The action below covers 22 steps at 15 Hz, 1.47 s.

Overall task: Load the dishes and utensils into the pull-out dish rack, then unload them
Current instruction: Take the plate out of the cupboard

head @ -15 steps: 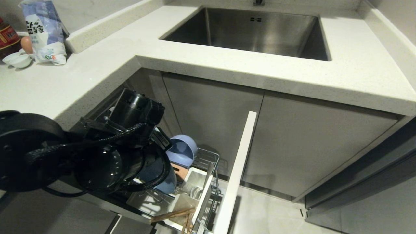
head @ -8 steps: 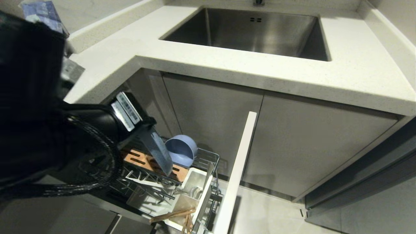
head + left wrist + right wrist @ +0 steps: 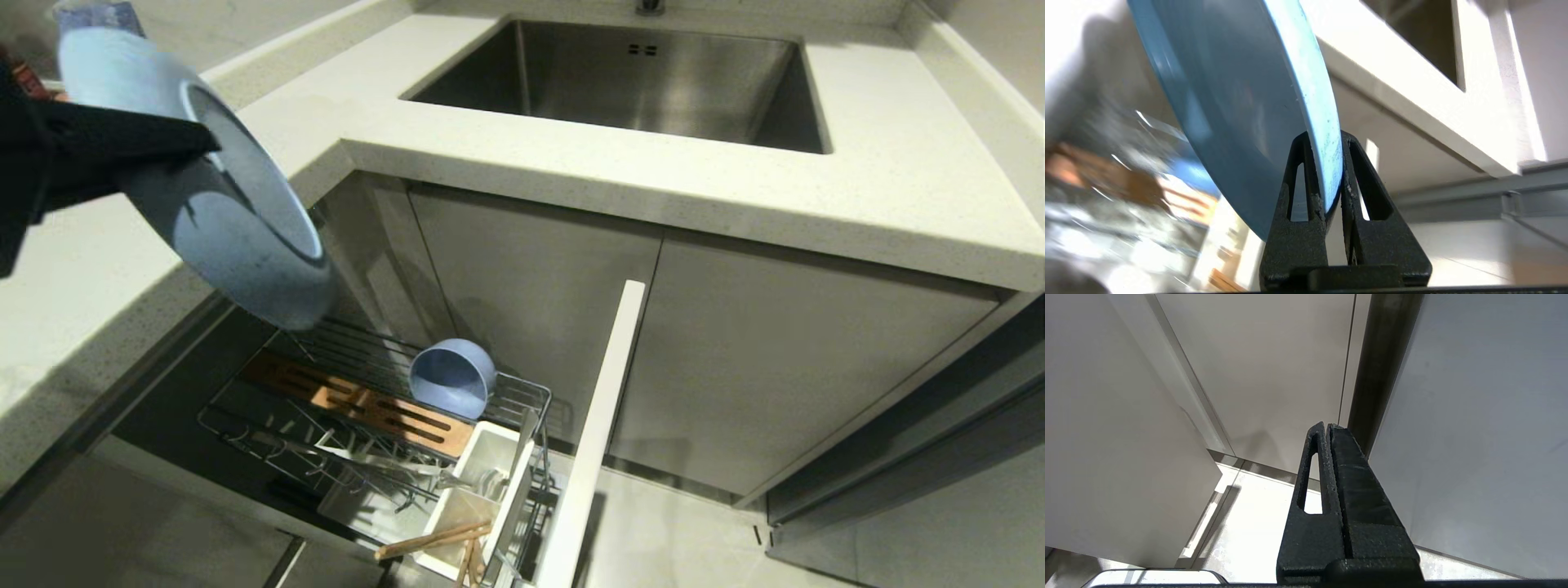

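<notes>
While clamped at its rim between the two black fingers (image 3: 1349, 192) of the left gripper (image 3: 1325, 136), plate (image 3: 233, 220) held aloft at upper left of the head view, tilted on edge, above the counter corner and clear of the rack. Matte pale-blue surface, oval outline, shallow raised rim, faint speckling along the edge in the left wrist view. Grip pinching the plate edge, one textured finger on each face.

Compared with half a second ago: plate lifted out of the pull-out dish rack (image 3: 522, 392) and raised from lower centre-left to upper left; arm bulk gone from the lower left, exposing the wire floor and upright prongs.

Bowl (image 3: 451, 378), round, deep, same matte blue, lying on its side at the back of the rack, mouth facing lower left. Slotted wooden strip (image 3: 367, 406) running diagonally across the chrome wire. White plastic utensil caddy (image 3: 490, 465) at lower centre, chopsticks (image 3: 433, 539) of light wood leaning out of its near compartment. White panel front (image 3: 600, 425) standing upright to the right.

Right gripper (image 3: 1327, 425) parked beside grey cabinet panels, fingers pressed together, nothing between them.
</notes>
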Tool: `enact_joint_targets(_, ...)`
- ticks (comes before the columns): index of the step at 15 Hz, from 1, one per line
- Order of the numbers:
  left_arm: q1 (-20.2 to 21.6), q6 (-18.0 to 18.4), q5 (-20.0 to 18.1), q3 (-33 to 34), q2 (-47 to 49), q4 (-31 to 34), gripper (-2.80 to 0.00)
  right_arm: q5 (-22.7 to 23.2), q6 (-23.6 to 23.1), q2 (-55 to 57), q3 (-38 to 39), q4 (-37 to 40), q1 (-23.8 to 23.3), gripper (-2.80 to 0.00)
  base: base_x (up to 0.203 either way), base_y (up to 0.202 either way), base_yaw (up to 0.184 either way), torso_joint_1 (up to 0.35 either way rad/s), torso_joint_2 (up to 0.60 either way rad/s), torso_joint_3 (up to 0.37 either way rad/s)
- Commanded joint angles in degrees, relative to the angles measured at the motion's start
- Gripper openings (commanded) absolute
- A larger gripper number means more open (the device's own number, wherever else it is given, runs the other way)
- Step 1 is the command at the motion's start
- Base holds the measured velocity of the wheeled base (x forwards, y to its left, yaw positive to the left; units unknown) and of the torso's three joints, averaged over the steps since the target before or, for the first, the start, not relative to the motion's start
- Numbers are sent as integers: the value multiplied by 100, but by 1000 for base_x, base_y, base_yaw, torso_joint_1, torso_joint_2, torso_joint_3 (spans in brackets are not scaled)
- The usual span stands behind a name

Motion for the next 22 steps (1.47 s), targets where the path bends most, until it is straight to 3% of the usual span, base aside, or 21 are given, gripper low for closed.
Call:
enact_joint_targets(1, 464, 709, 13, -116, -324, 2, -280, 1, 2, -4, 132, -4, 2, -280, 0, 0, 0, 0, 0, 0)
enact_joint_targets(3, 995, 1357, -44, -148, -455, 14, -280, 1, 2, -4, 132, -4, 2, -280, 0, 0, 0, 0, 0, 0)
enact_joint_targets(6, 2347, 2612, -320, -202, -647, 33, -280, 1, 2, -4, 132, -4, 2, -280, 0, 0, 0, 0, 0, 0)
enact_joint_targets(10, 3937, 3666, -466, -198, -865, 141, -280, 1, 2, -4, 132, -4, 2, -280, 0, 0, 0, 0, 0, 0)
enact_joint_targets(13, 4832, 5127, -436, -269, -855, 692, -280, 1, 2, -4, 132, -4, 2, -280, 0, 0, 0, 0, 0, 0)
enact_joint_targets(15, 5143, 5467, -248, -342, -676, 1491, -280, 1, 2, -4, 132, -4, 2, -280, 0, 0, 0, 0, 0, 0)
enact_joint_targets(17, 5213, 5545, 45, -477, -423, 2027, -280, 1, 2, -4, 132, -4, 2, -280, 0, 0, 0, 0, 0, 0)
enact_joint_targets(19, 5211, 5560, 696, -710, -126, 2365, -280, 1, 2, -4, 132, -4, 2, -280, 0, 0, 0, 0, 0, 0)
enact_joint_targets(22, 5208, 5701, 1168, -766, 121, 2623, -280, 1, 2, -4, 132, -4, 2, -280, 0, 0, 0, 0, 0, 0)
